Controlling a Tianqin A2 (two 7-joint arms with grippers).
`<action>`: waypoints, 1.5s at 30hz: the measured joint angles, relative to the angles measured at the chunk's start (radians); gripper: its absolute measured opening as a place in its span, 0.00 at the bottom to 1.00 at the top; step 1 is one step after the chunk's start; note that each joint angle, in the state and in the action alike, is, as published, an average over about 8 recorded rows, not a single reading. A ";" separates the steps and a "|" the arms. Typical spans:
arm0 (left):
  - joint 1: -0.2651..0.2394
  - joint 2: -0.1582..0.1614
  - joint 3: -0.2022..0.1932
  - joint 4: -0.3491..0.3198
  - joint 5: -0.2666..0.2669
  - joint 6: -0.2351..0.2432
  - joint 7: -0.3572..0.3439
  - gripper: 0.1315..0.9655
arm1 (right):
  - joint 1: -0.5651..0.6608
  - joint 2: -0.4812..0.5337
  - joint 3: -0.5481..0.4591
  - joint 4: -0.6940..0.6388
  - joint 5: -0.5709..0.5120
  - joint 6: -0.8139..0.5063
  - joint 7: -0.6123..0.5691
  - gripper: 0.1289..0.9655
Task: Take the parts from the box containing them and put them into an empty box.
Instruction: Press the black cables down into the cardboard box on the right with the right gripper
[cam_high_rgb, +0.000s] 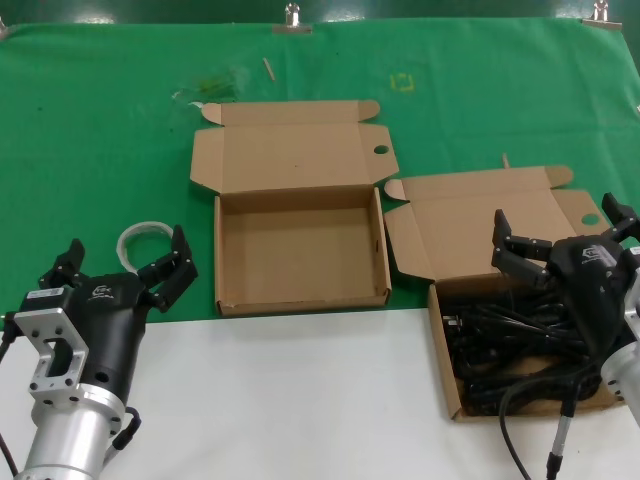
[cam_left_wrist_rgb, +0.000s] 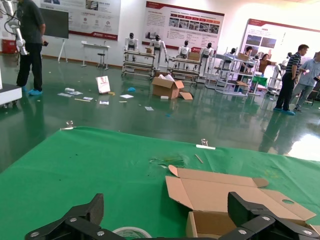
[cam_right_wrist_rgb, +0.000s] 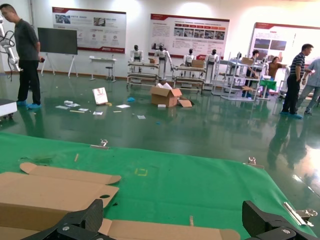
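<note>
The empty box (cam_high_rgb: 300, 255) lies open mid-table on the green cloth, its straight lid (cam_high_rgb: 290, 150) folded back. To its right, the box containing the parts (cam_high_rgb: 470, 225) holds a tangle of black power cords (cam_high_rgb: 510, 345). My right gripper (cam_high_rgb: 556, 225) hovers open over that box's hinge side, above the cords, with nothing between its fingers. In the right wrist view the open right gripper (cam_right_wrist_rgb: 172, 212) looks past the lid flap (cam_right_wrist_rgb: 165, 231). My left gripper (cam_high_rgb: 126, 250) stands open at the left, over a white ring (cam_high_rgb: 140, 240). The left wrist view shows the left gripper (cam_left_wrist_rgb: 166, 205) and the empty box's lid (cam_left_wrist_rgb: 225, 192).
The white ring (cam_left_wrist_rgb: 131, 233) lies just left of the empty box. A clear plastic scrap (cam_high_rgb: 205, 88) and a small stick (cam_high_rgb: 268, 68) lie on the far cloth. A white board (cam_high_rgb: 280, 400) covers the table's near part. Clips (cam_high_rgb: 292, 18) hold the cloth's far edge.
</note>
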 joint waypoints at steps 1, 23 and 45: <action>0.000 0.000 0.000 0.000 0.000 0.000 0.000 0.88 | 0.000 0.000 0.000 0.000 0.000 0.000 0.000 1.00; 0.000 0.000 0.000 0.000 0.000 0.000 0.000 0.45 | 0.024 0.059 -0.065 -0.027 0.029 0.041 0.017 1.00; 0.000 0.000 0.000 0.000 0.000 0.000 0.000 0.08 | 0.323 0.504 -0.349 -0.093 -0.013 -0.239 0.245 1.00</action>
